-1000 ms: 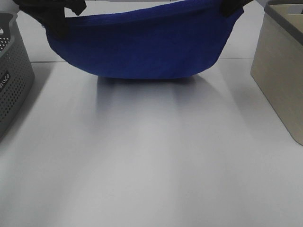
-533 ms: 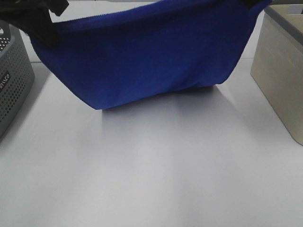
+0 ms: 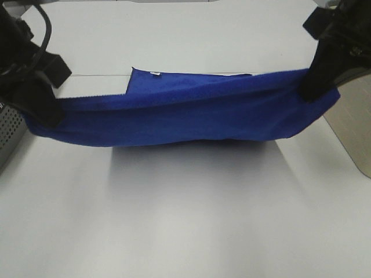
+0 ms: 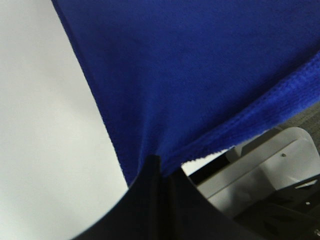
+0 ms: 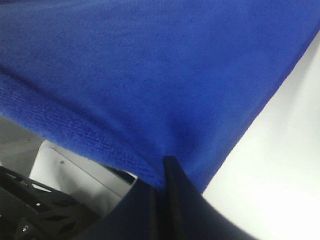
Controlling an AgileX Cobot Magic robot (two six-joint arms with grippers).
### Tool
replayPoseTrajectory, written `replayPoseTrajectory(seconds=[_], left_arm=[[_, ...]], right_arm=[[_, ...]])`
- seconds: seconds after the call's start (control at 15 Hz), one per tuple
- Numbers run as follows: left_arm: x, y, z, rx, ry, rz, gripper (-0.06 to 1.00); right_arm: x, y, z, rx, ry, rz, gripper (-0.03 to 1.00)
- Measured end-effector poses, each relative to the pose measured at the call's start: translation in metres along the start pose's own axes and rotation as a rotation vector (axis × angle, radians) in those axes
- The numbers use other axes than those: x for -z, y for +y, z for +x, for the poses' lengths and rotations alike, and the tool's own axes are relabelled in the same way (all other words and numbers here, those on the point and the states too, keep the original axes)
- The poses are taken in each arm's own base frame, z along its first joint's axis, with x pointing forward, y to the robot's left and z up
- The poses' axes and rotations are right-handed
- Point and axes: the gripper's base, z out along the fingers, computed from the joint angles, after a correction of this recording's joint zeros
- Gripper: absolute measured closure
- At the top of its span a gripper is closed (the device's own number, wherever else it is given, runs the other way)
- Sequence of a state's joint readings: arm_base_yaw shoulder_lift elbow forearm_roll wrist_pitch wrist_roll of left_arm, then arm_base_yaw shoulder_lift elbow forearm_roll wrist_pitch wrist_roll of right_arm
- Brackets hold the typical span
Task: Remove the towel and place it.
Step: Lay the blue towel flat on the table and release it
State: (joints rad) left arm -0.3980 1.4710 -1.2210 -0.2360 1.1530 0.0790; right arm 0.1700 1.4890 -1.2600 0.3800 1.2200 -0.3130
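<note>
The royal-blue towel [image 3: 185, 116] stretches across the middle of the white table [image 3: 185, 220], held up along its near edge. Its far part lies flat on the table, and a small white tag [image 3: 155, 73] shows at the far left corner. At the towel's left end my left gripper [image 3: 43, 113] is shut on the cloth. The right gripper [image 3: 310, 87] pinches the right end. The left wrist view has the closed fingertips [image 4: 152, 172] biting the towel [image 4: 200, 75]. In the right wrist view the towel [image 5: 150, 75] runs into the shut right gripper [image 5: 167, 165].
A grey perforated basket [image 3: 7, 130] stands at the left edge. A beige bin [image 3: 356, 136] stands at the right edge, partly behind the right arm. Bare white table lies in front of the towel.
Both grippers have come down and toward the camera with the towel. It hung high as a sagging sheet before; now its far part rests on the table.
</note>
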Motion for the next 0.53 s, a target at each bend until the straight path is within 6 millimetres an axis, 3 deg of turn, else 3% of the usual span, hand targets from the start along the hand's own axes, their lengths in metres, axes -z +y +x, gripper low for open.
replayPoseTrajectory(seconds=[0.27,0.33,0.53], left_arm=[[-0.023,-0.016,0.041,-0.009,0.118,0.062,0.94],[-0.034,-0.026,0.061,-0.012,0.178,0.081,0.94],[-0.043,-0.035,0.087,0.027,0.236,0.125,0.94]], right_arm=[[-0.035,-0.006,0.028,-0.071,0.144,-0.048,0.95],[-0.045,-0.006,0.042,-0.091,0.188,-0.063,0.95],[-0.058,-0.002,0.075,-0.128,0.255,-0.097,0.95]])
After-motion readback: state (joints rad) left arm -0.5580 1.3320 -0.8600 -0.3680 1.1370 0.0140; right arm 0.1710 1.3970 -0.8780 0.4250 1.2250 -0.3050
